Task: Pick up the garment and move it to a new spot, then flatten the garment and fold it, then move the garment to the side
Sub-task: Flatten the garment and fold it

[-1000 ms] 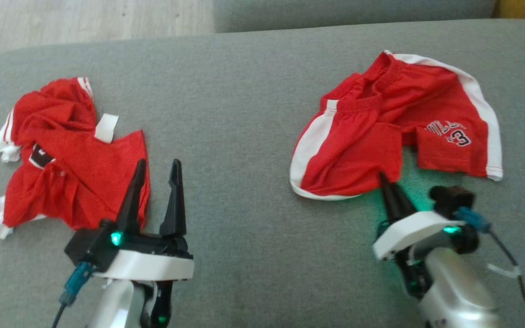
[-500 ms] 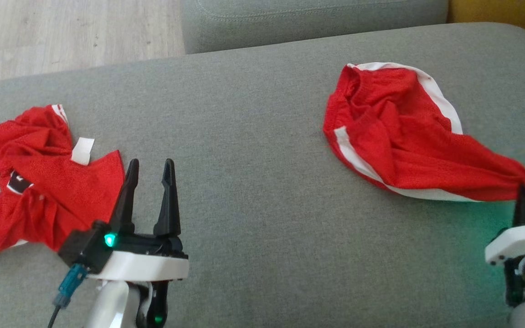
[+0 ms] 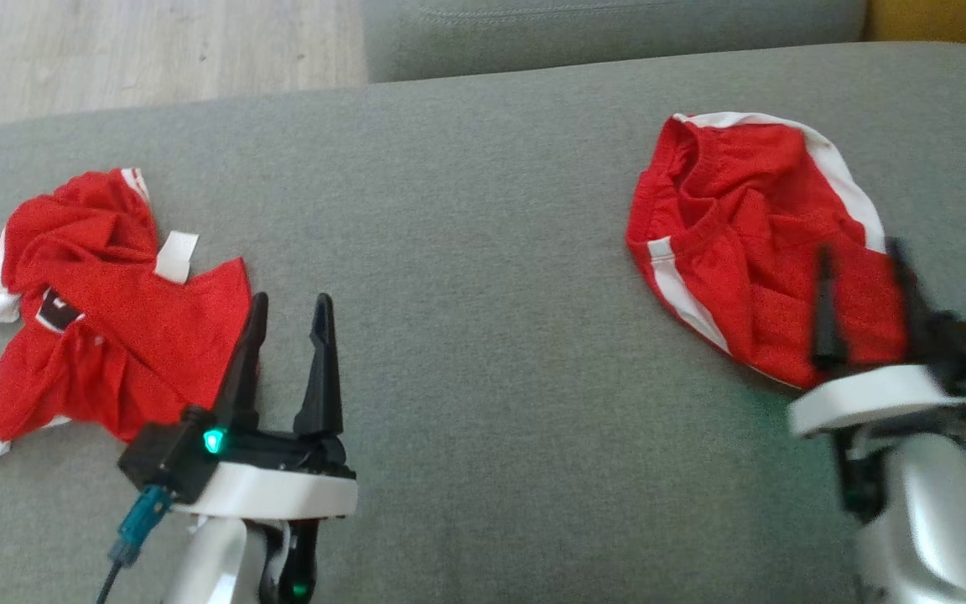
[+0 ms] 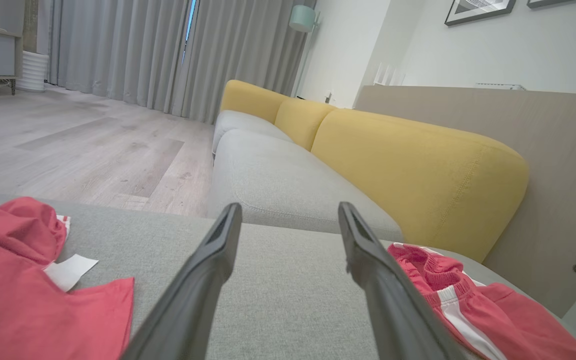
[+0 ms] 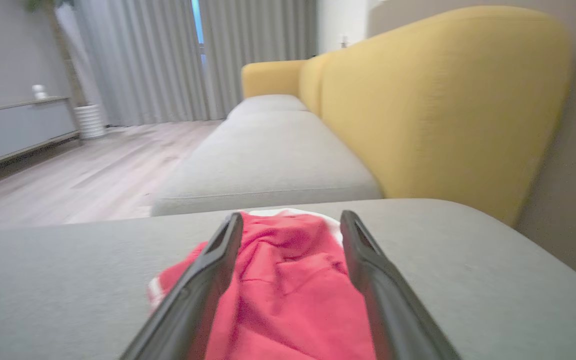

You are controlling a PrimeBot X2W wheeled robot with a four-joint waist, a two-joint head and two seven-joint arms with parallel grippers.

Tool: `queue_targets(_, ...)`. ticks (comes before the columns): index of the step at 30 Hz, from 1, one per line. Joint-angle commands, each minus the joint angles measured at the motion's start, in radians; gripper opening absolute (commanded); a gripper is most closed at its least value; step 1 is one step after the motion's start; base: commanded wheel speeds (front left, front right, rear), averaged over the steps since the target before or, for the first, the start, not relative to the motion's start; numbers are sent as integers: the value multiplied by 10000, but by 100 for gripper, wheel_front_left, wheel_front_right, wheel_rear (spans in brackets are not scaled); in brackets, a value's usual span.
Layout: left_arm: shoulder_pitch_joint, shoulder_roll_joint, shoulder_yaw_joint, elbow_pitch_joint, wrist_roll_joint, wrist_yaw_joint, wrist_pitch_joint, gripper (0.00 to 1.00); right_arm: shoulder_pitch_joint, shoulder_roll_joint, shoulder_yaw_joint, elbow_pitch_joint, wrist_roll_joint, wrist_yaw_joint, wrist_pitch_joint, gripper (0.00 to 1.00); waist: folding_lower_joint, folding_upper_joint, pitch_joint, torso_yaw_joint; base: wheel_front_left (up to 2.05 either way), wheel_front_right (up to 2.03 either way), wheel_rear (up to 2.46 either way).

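The red shorts (image 3: 743, 210) lie crumpled on the right side of the grey sofa cushion (image 3: 483, 252), with their white side stripes showing. The right tool (image 3: 859, 252) hangs over their near edge with its two fingers spread wide, and the cloth lies loose beneath them, ungripped. The left tool (image 3: 290, 300) is also open and empty, just beside the near corner of a rumpled red jersey (image 3: 106, 335) on the cushion's left side.

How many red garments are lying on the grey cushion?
2: a crumpled jersey at left beside the left hand; shorts at right, just ahead of the open right hand.
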Motion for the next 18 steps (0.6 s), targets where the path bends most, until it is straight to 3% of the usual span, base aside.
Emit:
queue_targets(1,-304,26,212,-316,-36,15,-51,100,-175,-39,546,-293,38,67,-105,100,0,-1,80,109,0,0,0)
queue_targets(7,-460,26,5,-246,-82,15,-51,100,-731,-37,2455,502,468,67,628,100,0,-1,351,568,0,0,0)
queue_targets(18,-670,26,-327,-185,-246,15,-51,100,-2363,-36,2021,3366,-594,67,1019,100,0,-1,736,1467,0,0,0)
